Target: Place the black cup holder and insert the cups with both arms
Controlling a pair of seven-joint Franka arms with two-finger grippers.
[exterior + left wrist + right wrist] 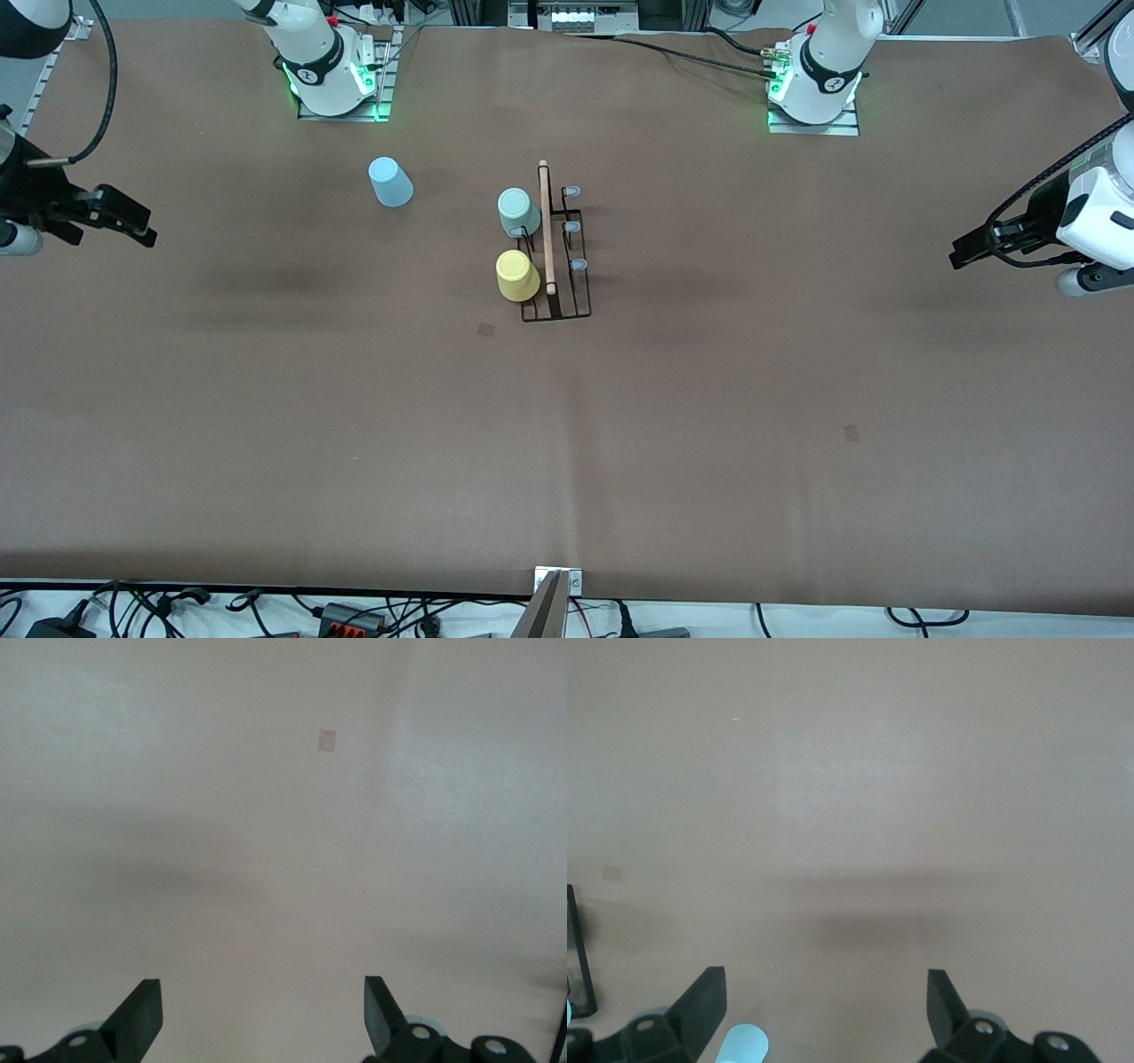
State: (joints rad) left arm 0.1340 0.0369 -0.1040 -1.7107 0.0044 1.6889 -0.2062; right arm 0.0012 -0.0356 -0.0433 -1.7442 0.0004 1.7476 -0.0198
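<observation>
The black cup holder [558,266] stands at the table's middle, its wooden rod handle [546,226] on top. A mint green cup [517,212] and a yellow cup [517,276] sit on pegs on its side toward the right arm's end. Three grey-tipped pegs [572,228] on the side toward the left arm are bare. A light blue cup [390,182] stands upside down on the table toward the right arm's end; it also shows in the right wrist view [740,1047]. My right gripper [142,230] [826,983] and left gripper [959,257] [263,992] are open, empty, and over the table's two ends.
Small dark patches mark the brown table cover [485,330] [851,432]. The holder's corner [580,966] shows at the edge of the right wrist view. Both arm bases [332,75] [815,84] stand along the farther edge.
</observation>
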